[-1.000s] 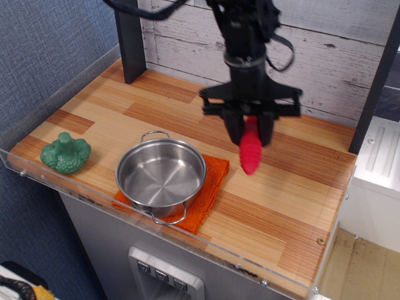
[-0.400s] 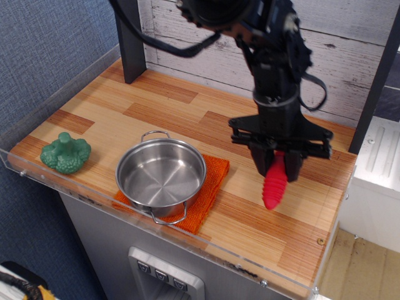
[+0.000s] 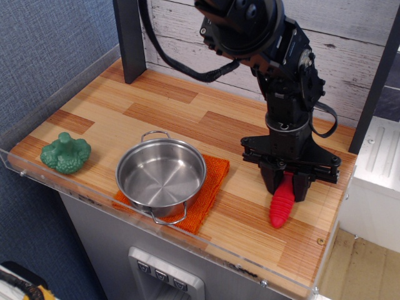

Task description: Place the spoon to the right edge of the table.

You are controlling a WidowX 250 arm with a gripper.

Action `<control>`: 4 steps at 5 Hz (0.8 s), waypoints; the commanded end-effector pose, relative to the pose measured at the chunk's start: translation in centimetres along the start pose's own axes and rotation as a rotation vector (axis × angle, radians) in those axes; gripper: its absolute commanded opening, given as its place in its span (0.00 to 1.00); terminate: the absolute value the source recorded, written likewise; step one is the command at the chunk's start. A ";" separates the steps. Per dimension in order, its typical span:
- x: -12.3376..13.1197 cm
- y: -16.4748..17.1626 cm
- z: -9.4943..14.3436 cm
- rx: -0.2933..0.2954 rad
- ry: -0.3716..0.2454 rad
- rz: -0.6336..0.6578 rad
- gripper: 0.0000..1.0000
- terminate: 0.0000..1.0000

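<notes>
The spoon [image 3: 282, 204] shows only its thick ribbed red handle, which points down and forward; its metal bowl is hidden inside the gripper. My gripper [image 3: 288, 182] is shut on the spoon's upper end and holds it low over the right part of the wooden table [image 3: 162, 109], near the right edge. The handle's tip looks at or just above the tabletop.
A steel pot [image 3: 161, 175] stands on an orange woven cloth [image 3: 212, 181] at the front middle. A green broccoli toy [image 3: 65, 152] lies at the front left. A clear acrylic rim [image 3: 187, 240] edges the table. A dark post [image 3: 129, 37] stands at the back left.
My gripper has moved right and toward the front with the spoon, from above the table's middle to near the right edge, and has come lower.
</notes>
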State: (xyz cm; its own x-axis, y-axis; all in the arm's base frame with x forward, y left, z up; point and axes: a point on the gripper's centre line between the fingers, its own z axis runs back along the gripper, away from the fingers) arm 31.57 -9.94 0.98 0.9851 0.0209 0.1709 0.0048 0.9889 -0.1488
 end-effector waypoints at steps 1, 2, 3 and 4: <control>0.5 0.8 0.3 0.005 -0.044 -0.024 1.00 0.00; 0.6 1.3 0.8 0.007 -0.045 -0.020 1.00 0.00; 0.7 1.7 2.7 0.003 -0.064 -0.004 1.00 0.00; 1.4 2.3 5.1 0.012 -0.101 0.026 1.00 0.00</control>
State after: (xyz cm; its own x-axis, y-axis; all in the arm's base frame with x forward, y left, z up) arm 31.19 -7.88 4.42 0.9756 0.0586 0.2118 -0.0311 0.9909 -0.1309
